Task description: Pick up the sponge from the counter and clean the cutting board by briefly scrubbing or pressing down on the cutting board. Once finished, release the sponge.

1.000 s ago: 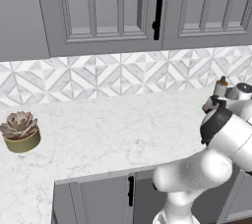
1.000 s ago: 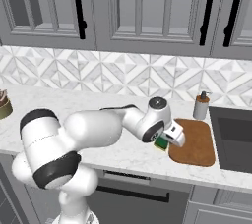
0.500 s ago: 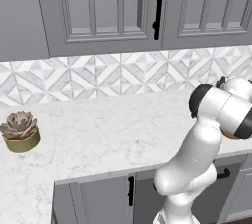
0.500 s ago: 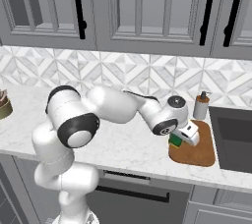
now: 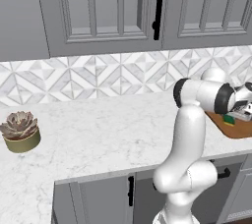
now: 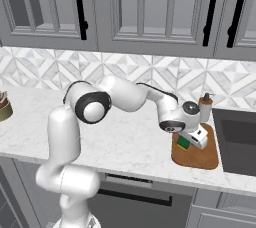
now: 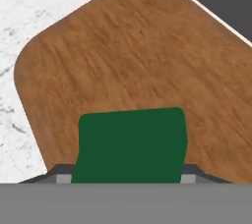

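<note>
The gripper (image 6: 192, 139) is gripping the sponge (image 6: 183, 142), jaws closed on its two sides. In the hand view the dark finger tips are showing at either lower corner of the sponge's (image 7: 130, 144) green top, with the block seated squarely between them. In the right base view the sponge's green layer and a sliver of yellow base are showing just under the hand, low over the cutting board (image 6: 200, 154).

The sponge is sitting directly below the tool, so the relation that matters is vertical: the board's (image 7: 147, 61) wooden face is lying straight beneath the sponge along the gripper's approach line. Whether the sponge is already touching the wood or hanging just clear cannot be told. The sponge is lying over the board's near-left portion, close to its counter-side edge, with most of the brown surface stretching away from it toward the sink side. In the hand view the sponge's long axis is running forward between the jaws.

In the left base view the sponge (image 5: 229, 118) is showing at the far right, over the board (image 5: 241, 130).

Judgement: the pressing or scrubbing step is in hand; release is not yet done. A scrub stroke should be running toward the board's open area, not its near edge.

Nearby, a soap dispenser (image 6: 205, 108) is standing on the counter (image 6: 125, 142) just behind the board, and a potted succulent (image 5: 20, 130) is sitting well apart.
</note>
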Controlling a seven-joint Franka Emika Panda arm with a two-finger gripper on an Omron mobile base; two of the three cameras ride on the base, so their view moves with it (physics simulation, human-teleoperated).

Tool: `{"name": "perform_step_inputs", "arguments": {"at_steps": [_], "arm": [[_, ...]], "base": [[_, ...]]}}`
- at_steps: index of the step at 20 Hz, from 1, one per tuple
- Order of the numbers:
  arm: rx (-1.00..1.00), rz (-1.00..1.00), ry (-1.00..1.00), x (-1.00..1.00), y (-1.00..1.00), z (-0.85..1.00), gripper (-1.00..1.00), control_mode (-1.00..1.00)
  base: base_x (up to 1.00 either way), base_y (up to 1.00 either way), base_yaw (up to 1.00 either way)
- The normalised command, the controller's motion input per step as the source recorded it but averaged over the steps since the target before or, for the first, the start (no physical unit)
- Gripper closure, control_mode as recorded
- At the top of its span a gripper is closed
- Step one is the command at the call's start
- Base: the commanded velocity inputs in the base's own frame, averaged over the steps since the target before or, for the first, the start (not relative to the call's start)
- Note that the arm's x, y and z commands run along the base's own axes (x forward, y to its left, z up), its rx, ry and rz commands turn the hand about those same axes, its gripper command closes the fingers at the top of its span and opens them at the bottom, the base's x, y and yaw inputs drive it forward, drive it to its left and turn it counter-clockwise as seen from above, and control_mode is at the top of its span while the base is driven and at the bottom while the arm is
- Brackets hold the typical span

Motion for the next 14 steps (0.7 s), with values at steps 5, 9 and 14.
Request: {"name": "perform_step_inputs", "arguments": {"at_steps": [5, 9, 14], "arm": [[-0.01, 0.00, -0.08, 0.00, 0.00, -0.30, 1.00, -1.00], [-0.06, 0.00, -0.08, -0.02, 0.00, -0.30, 1.00, -1.00], [-0.06, 0.00, -0.02, -0.26, 0.00, -0.06, 1.00, -1.00]], "base": [[0.00, 0.00, 0.00], [0.00, 0.00, 0.00], [0.00, 0.00, 0.00]]}}
